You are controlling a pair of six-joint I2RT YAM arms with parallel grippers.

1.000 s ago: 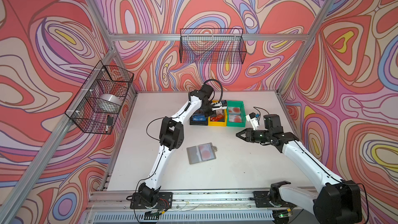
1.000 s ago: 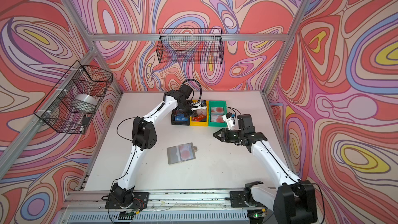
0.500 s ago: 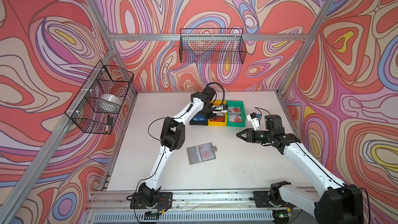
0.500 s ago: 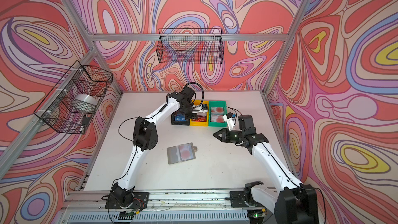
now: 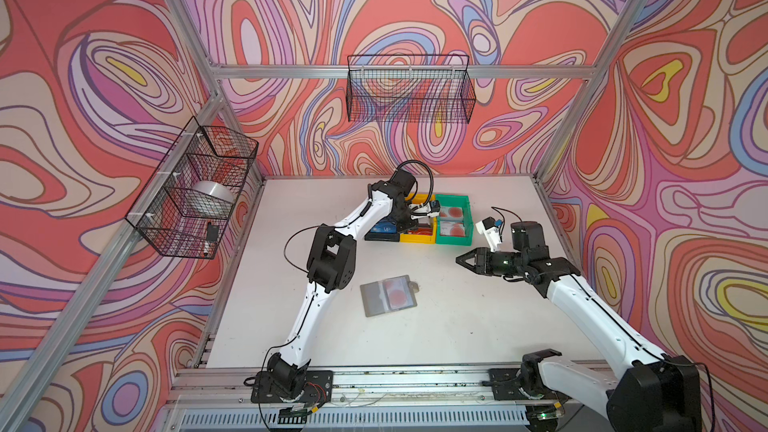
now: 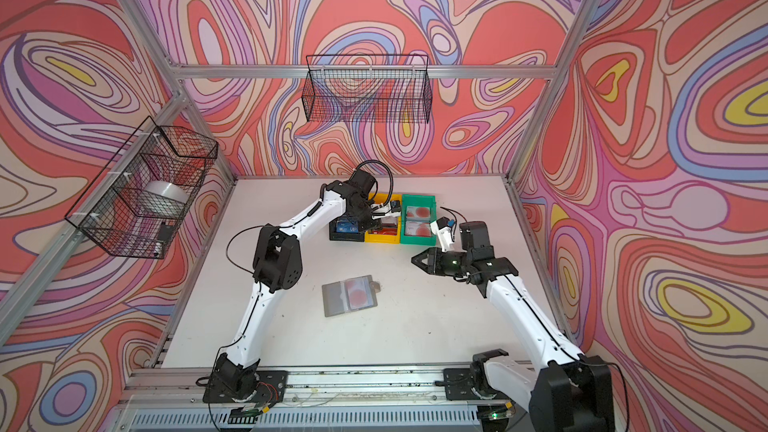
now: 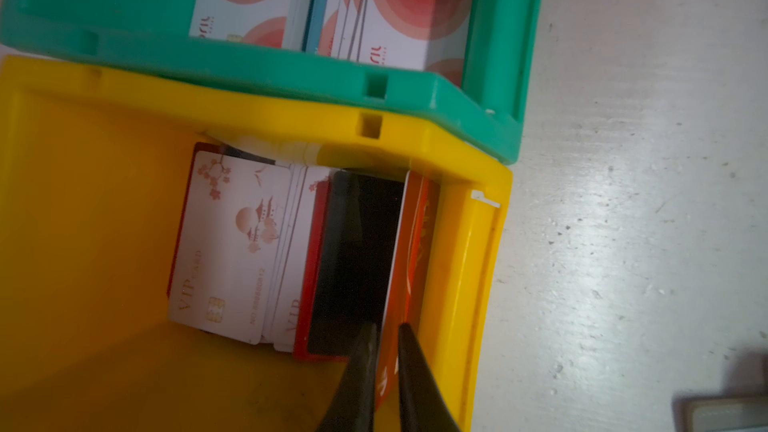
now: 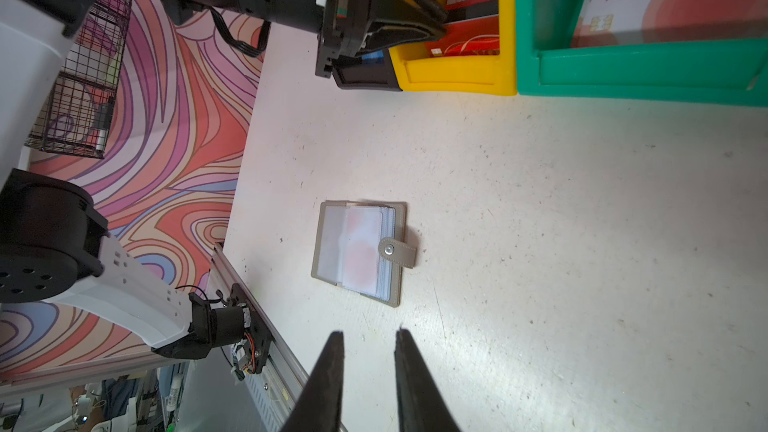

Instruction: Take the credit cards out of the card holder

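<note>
Left fingers point(image 7: 353, 388), slightly parted, straddle an orange card point(image 7: 411, 243) in the yellow bin point(image 7: 83, 201); right fingers point(image 8: 328, 376) gape empty above the counter point(image 8: 540, 243)

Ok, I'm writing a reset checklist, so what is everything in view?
black bin, yellow bin, green bin: one each, side by side, far side of table
card holder: one, grey, open, nearer than bins
cards: many; pale red-circled in green bin and holder, mixed in yellow
wire baskets: two, black, on walls
left end effector: one, black, in yellow bin, straddling an orange card
right end effector: one, black, open, empty, over table
</note>
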